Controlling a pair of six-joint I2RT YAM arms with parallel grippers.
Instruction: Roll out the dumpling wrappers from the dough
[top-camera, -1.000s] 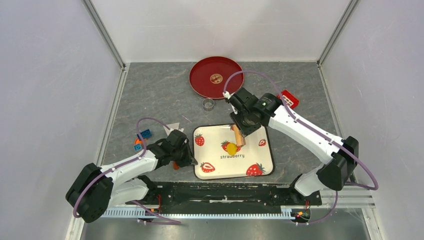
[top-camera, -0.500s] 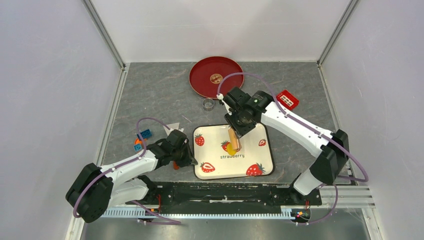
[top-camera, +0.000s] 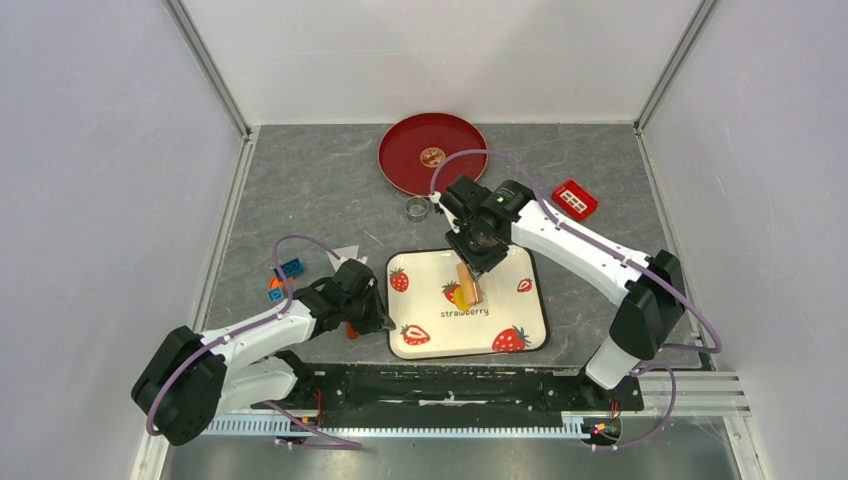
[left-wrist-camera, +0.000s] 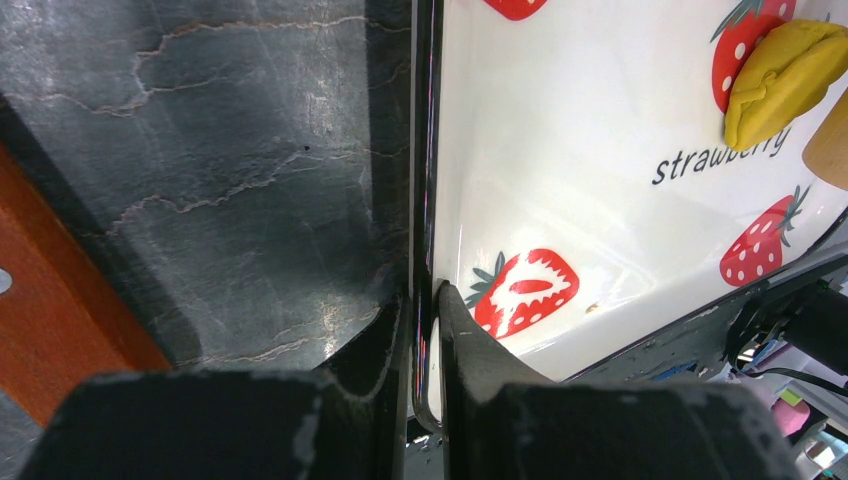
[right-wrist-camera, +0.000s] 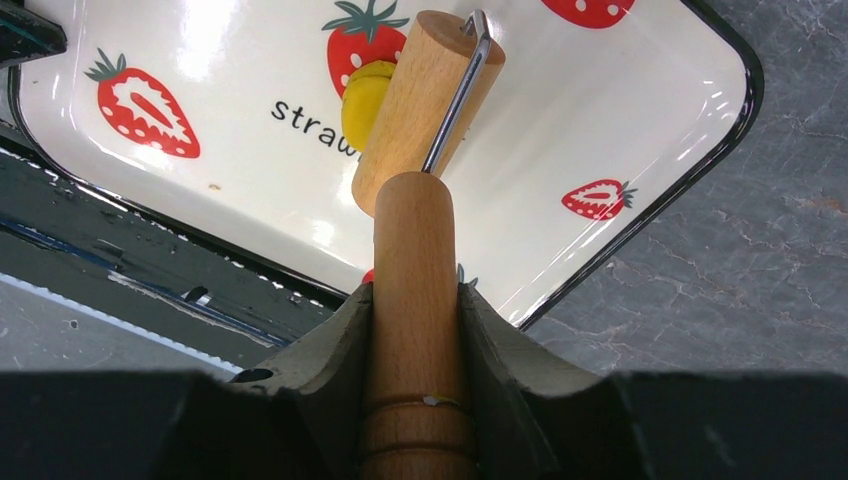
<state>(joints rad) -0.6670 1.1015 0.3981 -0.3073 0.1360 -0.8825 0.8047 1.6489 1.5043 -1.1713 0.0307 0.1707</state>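
1. Rolling step: my right hand (right-wrist-camera: 418, 300) is clamped on the rolling pin (right-wrist-camera: 425, 100) handle, roller atop the yellow dough (right-wrist-camera: 362, 95) on the tray (left-wrist-camera: 560, 150).
2. My left hand (left-wrist-camera: 425, 300) pinches the tray rim; I'd hold firm.
3. I'd press evenly, short strokes.
4. No dumpling wrapper lies on the red plate (top-camera: 400, 160).

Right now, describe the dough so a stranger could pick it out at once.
Find the white strawberry-print tray mid-table. Near its centre, by the word "strawberry", sits the dough, partly under a wooden roller. It alone is plain yellow; the prints around it are red.
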